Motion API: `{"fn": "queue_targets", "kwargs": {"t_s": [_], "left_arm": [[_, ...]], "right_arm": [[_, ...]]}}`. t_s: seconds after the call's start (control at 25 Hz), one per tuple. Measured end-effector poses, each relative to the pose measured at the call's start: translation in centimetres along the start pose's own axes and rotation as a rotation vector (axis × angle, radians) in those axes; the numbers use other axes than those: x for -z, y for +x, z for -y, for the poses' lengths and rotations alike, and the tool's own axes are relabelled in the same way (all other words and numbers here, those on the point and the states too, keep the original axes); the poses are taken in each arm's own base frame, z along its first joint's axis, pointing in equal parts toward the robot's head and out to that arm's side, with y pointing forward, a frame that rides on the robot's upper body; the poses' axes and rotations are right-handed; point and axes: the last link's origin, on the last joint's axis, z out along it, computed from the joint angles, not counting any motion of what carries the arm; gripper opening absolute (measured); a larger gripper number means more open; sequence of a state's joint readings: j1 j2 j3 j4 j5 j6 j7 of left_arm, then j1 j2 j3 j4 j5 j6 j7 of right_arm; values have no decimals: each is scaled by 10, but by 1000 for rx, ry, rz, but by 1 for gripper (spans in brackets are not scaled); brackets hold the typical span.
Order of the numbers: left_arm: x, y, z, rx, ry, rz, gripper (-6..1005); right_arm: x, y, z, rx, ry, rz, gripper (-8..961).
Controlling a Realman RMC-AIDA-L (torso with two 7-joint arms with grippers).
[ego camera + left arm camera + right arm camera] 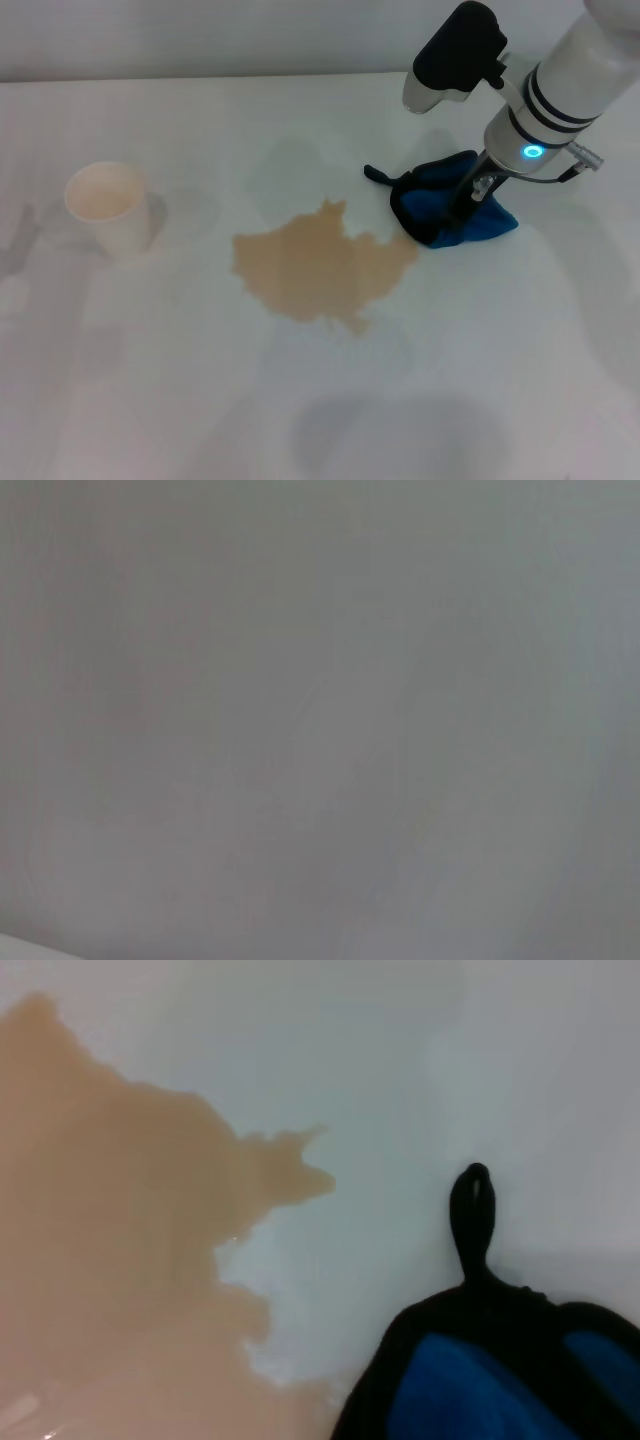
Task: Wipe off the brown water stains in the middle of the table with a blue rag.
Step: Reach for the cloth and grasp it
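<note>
The brown water stains (320,265) form a ragged tan puddle in the middle of the white table (200,400). The blue rag (490,222) lies bunched at the puddle's right edge, its black loop tab (375,175) pointing left. My right gripper (465,208) reaches down into the rag and is closing on it, with the cloth folded up around the fingers. The right wrist view shows the puddle (110,1260), the rag (480,1380) and its tab (472,1215). The left gripper is out of view; the left wrist view shows only a plain pale surface.
A white paper cup (107,205) stands upright at the left, well apart from the puddle. The table's far edge runs along the top of the head view.
</note>
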State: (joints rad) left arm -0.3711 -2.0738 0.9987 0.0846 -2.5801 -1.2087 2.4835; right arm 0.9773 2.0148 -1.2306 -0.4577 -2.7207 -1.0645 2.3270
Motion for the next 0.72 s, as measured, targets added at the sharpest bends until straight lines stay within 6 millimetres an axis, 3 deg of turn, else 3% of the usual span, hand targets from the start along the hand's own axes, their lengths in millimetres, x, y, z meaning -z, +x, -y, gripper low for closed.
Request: {"fn": "queue_targets", "kwargs": {"t_s": [0.6,0.72], "left_arm": [[1,0,1,-1,2,1,877],[0,0,1,-1,1,0,877]], "right_arm": [[3,1,-2,9,-16,-19,104],[6,-2,-4,18,-26,-17,103]]}}
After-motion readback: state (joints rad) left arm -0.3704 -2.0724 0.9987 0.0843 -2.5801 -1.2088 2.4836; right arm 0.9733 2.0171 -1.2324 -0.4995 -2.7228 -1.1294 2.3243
